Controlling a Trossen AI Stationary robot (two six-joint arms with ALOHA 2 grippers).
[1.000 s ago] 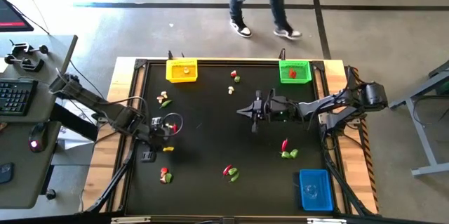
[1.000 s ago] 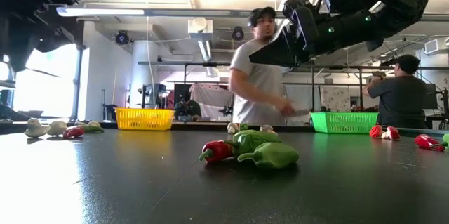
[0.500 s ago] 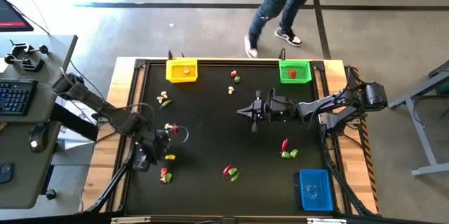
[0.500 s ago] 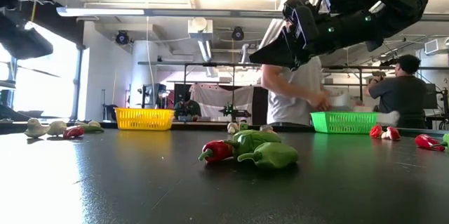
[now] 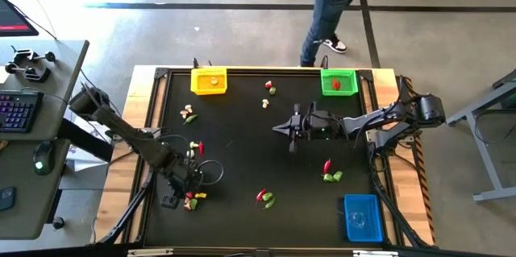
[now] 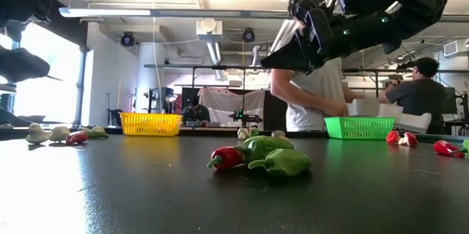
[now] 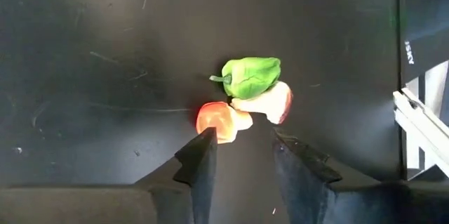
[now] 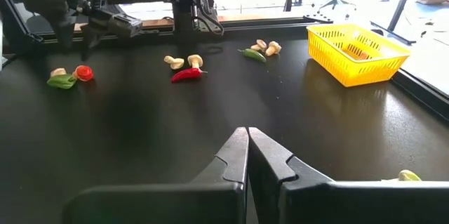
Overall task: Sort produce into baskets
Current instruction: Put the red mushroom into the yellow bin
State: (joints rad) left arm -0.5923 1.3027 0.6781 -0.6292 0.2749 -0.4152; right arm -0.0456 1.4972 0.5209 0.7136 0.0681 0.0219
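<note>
left end effector (image 7: 242, 155) open, seemingly just above red piece (image 7: 215, 120).

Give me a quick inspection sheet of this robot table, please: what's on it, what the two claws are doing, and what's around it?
Surface: black table top, wooden edges.
Job's things: yellow basket and green basket at the far edge, blue basket at the near right corner; small produce clusters scattered, one red, green and cream cluster right in front of the left gripper.
Clutter: nothing seen on the table besides produce.
Grippers: left gripper open, low over that cluster; right gripper shut, hanging above mid-table.
Cables: a loop beside the left arm.
Surroundings: desk with keyboard on the left; a person walking past the far side.
</note>
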